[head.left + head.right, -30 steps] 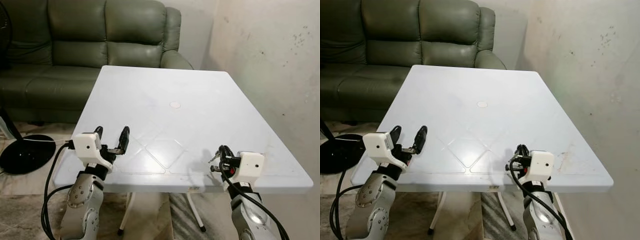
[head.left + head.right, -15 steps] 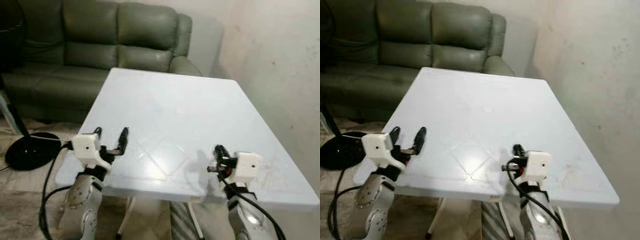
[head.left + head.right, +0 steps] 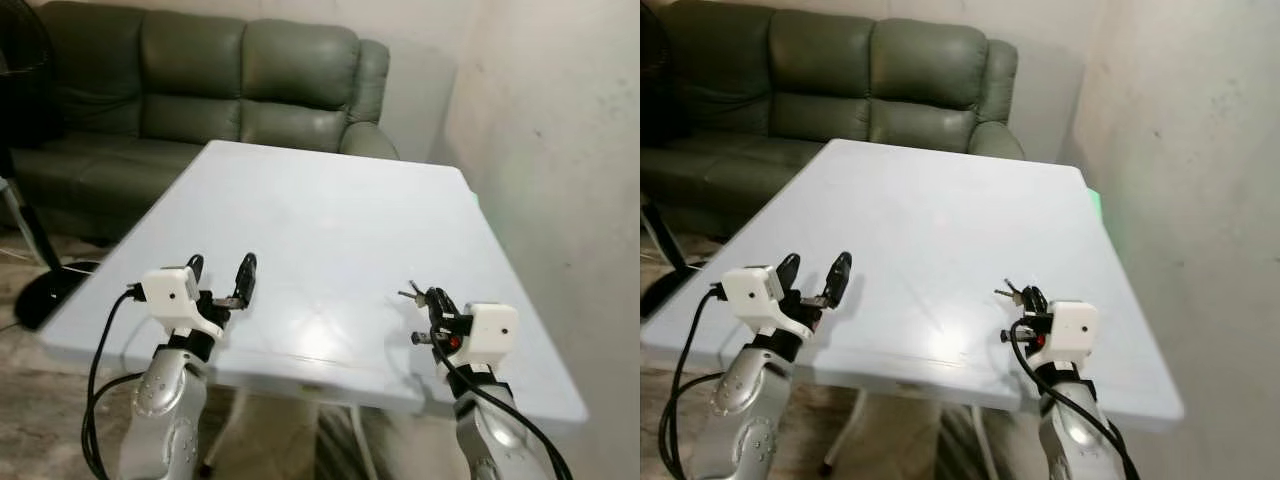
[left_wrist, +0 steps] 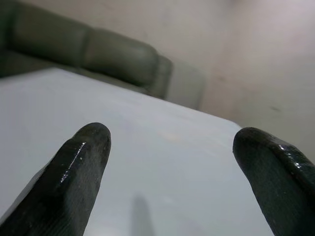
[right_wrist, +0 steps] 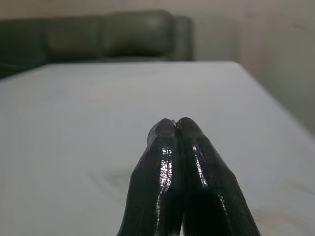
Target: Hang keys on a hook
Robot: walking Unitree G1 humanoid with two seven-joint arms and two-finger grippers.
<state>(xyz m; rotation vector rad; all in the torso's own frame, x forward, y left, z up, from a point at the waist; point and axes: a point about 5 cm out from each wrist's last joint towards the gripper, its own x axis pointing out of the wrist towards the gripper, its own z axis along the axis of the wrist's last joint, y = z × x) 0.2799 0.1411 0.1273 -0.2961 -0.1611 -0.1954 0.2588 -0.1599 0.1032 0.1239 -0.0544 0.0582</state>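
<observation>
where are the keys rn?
In the right tool, pinched shut on the keys, above the white table's near right part.

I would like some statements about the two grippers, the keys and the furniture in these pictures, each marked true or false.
1. The right gripper is shut on the keys. True.
2. The left gripper holds the keys. False: its fingers are spread apart with nothing between them.
3. A green sofa stands beyond the white table. True.
4. The keys lie flat in the middle of the table. False: they stick out from the right gripper near the table's near edge.
5. Both grippers are over the near part of the table. True.
</observation>
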